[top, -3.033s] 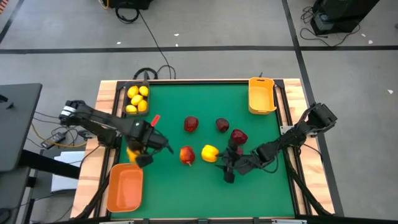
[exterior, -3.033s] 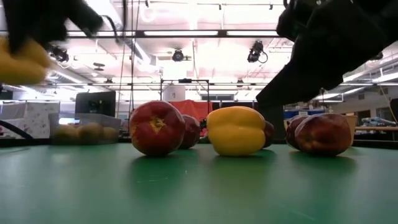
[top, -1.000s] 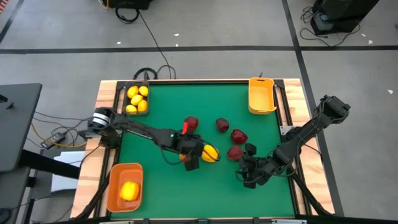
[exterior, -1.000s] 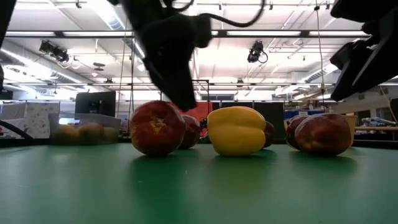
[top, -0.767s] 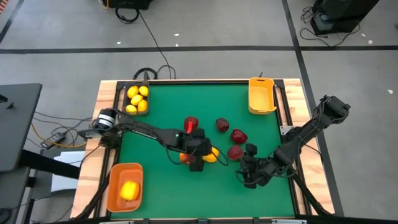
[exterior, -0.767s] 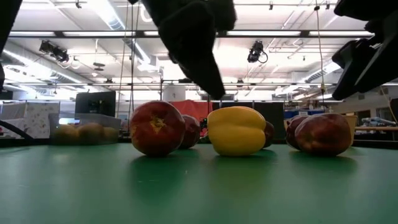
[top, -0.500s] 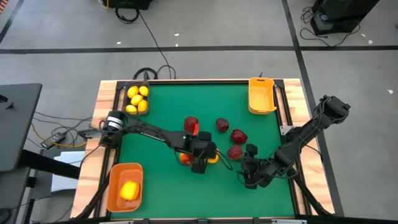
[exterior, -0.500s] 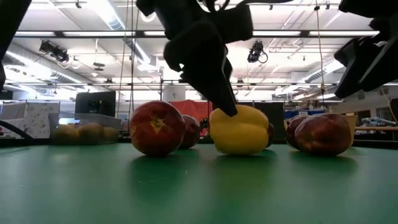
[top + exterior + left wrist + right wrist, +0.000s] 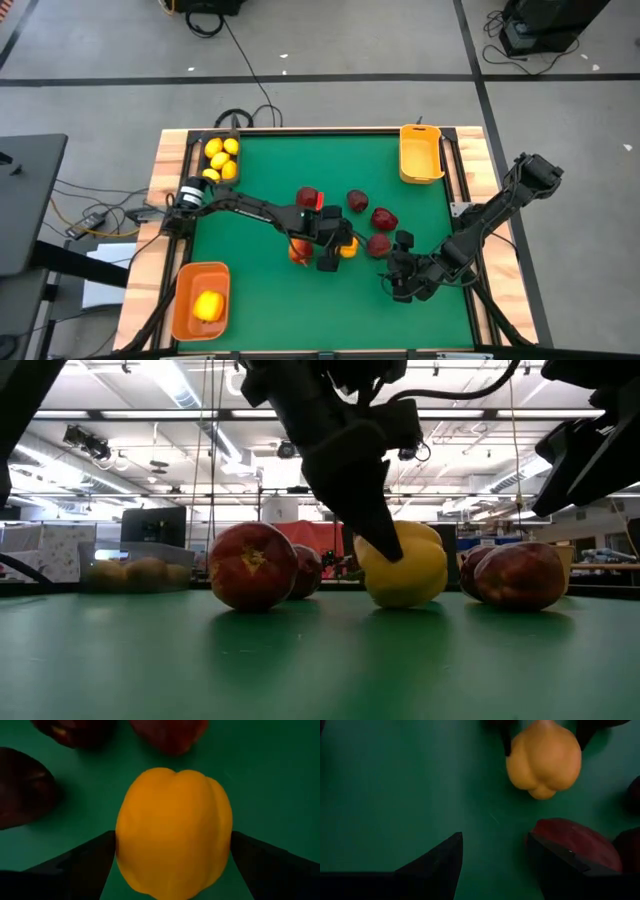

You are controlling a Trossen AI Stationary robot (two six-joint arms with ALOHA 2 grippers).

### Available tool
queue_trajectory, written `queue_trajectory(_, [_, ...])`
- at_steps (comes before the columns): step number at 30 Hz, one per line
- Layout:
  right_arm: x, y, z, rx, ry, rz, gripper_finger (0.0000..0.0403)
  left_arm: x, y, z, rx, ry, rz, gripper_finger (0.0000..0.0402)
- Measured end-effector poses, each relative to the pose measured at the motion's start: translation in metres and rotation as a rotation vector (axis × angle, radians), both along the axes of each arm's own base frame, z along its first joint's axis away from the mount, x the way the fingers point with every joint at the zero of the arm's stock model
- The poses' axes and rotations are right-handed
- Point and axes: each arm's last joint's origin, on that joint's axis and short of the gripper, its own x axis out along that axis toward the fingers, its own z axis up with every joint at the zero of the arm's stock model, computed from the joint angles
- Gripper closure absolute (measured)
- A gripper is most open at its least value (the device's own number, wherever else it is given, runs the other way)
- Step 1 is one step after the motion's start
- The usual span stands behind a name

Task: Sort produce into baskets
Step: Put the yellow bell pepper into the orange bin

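Your left gripper point(image 9: 334, 250) sits mid-table with its two fingers point(image 9: 80, 865) open on either side of the yellow pepper point(image 9: 174, 832); it is not yet holding that piece. In the low view the pepper point(image 9: 405, 565) appears tilted and close to the green mat point(image 9: 270, 160); you cannot tell whether it is off the surface.

Just beside the gripper, toward your left arm's base, lies a red-and-orange fruit point(image 9: 299, 250). On the far side of the gripper are dark red pieces: one point(image 9: 307, 198) close by, another point(image 9: 358, 201) a little farther, and two more point(image 9: 383, 218) point(image 9: 377, 244) toward your right arm.

Your right gripper point(image 9: 400, 283) hovers near the closest red piece, fingers point(image 9: 435, 865) spread wide, nothing between them.

Containers: the black bin point(image 9: 201, 145), well behind the left gripper at the far left corner, holds several small lemons point(image 9: 221, 160). The orange bin point(image 9: 180, 310), at the near left corner, holds one yellow piece point(image 9: 207, 306). The yellow-orange bin point(image 9: 421, 155), at the far right corner, shows no contents.
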Motion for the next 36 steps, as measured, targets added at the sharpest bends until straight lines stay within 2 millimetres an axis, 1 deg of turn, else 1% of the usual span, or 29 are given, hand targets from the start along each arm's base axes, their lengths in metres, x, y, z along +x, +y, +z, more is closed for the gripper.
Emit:
queue_trajectory(2, [0.000,0.000,0.000,-0.001,-0.001,-0.001,0.0172,0.001,0.001,0.000,-0.003,-0.012,0.015,0.0015])
queue_trajectory(5, [0.000,0.000,0.000,-0.003,-0.003,-0.003,0.0172,0.002,0.003,0.003,0.029,-0.013,0.053,0.0035])
queue_trajectory(9, [0.000,0.000,0.000,-0.010,-0.009,-0.009,0.0172,0.001,0.005,0.019,0.079,0.030,0.134,0.0070])
queue_trajectory(12, [0.000,-0.001,0.000,-0.020,-0.017,-0.016,0.0172,0.000,0.006,0.032,0.111,0.059,0.178,0.0085])
queue_trajectory(15, [0.000,-0.001,0.000,-0.021,-0.020,-0.020,0.0172,0.003,0.006,0.046,0.107,0.038,0.203,0.0089])
queue_trajectory(17, [0.000,-0.001,0.000,-0.015,-0.020,-0.026,0.0172,0.003,0.006,0.051,0.099,0.043,0.217,0.0089])
queue_trajectory(21, [0.000,-0.001,0.000,-0.005,-0.022,-0.037,0.0172,0.006,0.004,0.056,0.062,-0.005,0.254,0.0089])
queue_trajectory(24, [-0.001,0.000,0.000,-0.001,-0.027,-0.042,0.0172,0.005,0.001,0.056,0.048,-0.002,0.278,0.0089])
queue_trajectory(29, [-0.005,-0.002,-0.007,0.014,-0.028,-0.070,0.0172,-0.008,-0.008,0.056,0.081,0.077,0.295,0.0089])
queue_trajectory(36, [-0.006,-0.004,-0.011,0.048,-0.031,-0.112,0.0172,-0.035,-0.023,0.073,0.108,0.151,0.340,0.0089])
